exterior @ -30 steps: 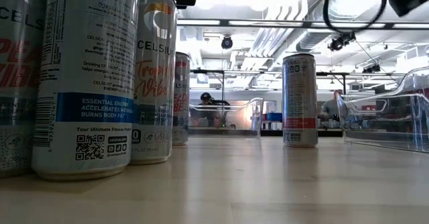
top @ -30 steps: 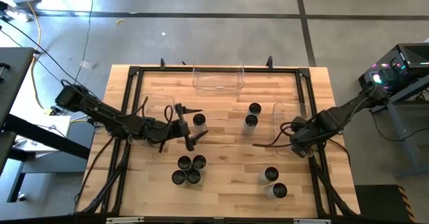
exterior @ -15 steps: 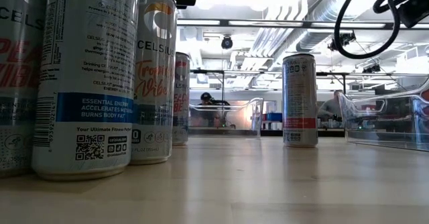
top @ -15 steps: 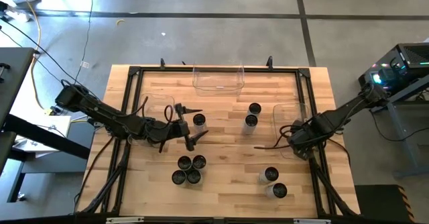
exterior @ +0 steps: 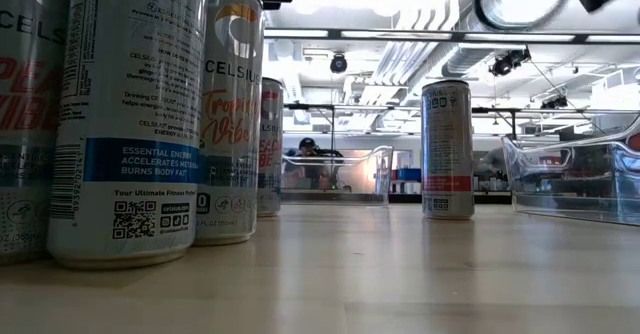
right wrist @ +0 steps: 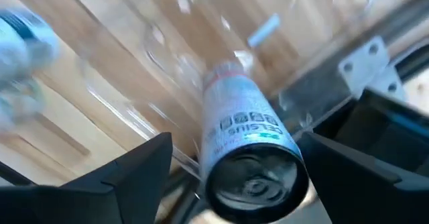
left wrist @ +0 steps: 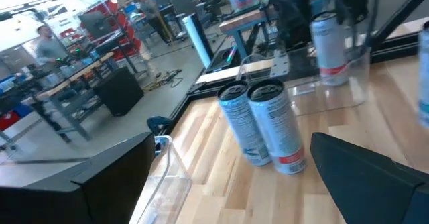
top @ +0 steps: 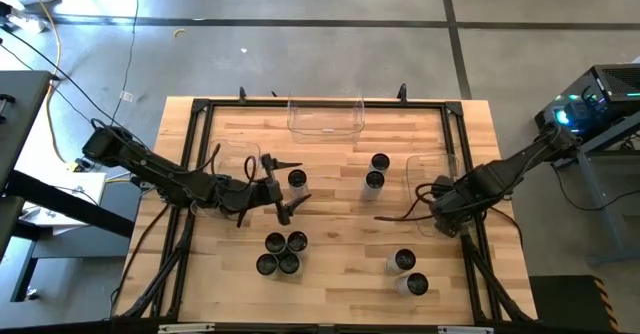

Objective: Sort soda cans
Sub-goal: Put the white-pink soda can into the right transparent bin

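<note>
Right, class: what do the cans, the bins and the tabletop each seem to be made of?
Cans: probably thin metal, glossy printed sides with a silvery sheen.
Bins: clear hard plastic, it seems; you see straight through the walls, and the edges catch light.
Tabletop: wood, pale planks with visible grain and seams.

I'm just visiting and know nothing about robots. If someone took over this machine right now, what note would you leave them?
Left gripper: open, holding nothing, beside a lone can on the table's left half.
Right gripper: open over the right bin, fingers either side of a can in the bin, not touching it.
Done: that one can is binned.
Left: nine cans on the table: the lone can, a cluster of four, a middle pair and a near-right pair.
The far bin is at the table's far edge.
</note>
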You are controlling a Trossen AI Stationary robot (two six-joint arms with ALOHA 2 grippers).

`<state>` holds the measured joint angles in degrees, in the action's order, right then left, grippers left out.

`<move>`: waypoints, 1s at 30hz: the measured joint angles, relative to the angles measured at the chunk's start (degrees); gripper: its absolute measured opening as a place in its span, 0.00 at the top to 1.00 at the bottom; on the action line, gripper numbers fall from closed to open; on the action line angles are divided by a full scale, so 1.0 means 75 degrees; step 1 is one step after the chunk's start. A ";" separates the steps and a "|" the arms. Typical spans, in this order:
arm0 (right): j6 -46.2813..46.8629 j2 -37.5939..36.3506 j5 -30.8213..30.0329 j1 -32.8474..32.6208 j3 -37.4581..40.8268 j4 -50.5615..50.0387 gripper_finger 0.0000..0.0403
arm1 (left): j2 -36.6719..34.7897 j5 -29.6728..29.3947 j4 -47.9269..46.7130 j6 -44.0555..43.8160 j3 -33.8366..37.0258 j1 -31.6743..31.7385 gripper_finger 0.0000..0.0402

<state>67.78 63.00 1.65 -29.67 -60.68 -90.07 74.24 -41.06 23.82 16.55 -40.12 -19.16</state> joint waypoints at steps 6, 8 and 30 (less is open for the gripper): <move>0.0096 0.0000 -0.1371 0.0000 -0.0895 0.0020 0.20 | 0.0000 0.0640 0.0007 -0.0135 -0.0003 0.0000 0.02; 0.0102 0.0000 -0.1911 0.0000 -0.1087 0.0070 0.19 | 0.0000 0.0645 0.0002 -0.0133 -0.0003 0.0000 0.02; -0.2251 0.0568 -0.3775 0.0610 0.0685 0.5091 0.19 | 0.0862 0.1951 0.0851 -0.0596 -0.0191 0.0522 0.02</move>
<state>50.90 67.26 -26.66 -25.09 -55.54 -51.88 80.70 -26.43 30.21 12.08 -41.55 -15.25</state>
